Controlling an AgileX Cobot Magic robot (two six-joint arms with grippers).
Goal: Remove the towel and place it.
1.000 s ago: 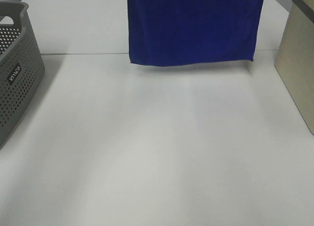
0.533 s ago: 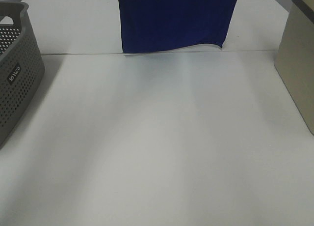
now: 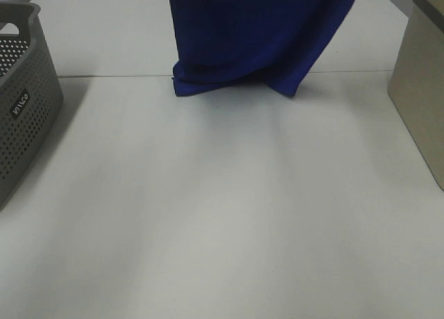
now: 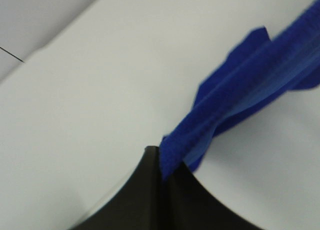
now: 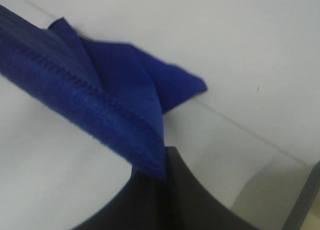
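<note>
Exterior high view: towel (image 3: 257,35), upper centre of frame, hangs bunched, lower edge crumpled on the bench (image 3: 222,215). Left fingers (image 4: 140,195) and right fingers (image 5: 175,200): each pinched on its hem. Risk: slack cloth folds under itself on laying, landing creased.

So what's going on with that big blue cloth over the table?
A two-armed robot holds the blue towel up by one edge, with the left gripper and right gripper each pinched shut on it. Its lower edge looks bunched on the white table. A grey basket and a beige bin stand at either side.
</note>
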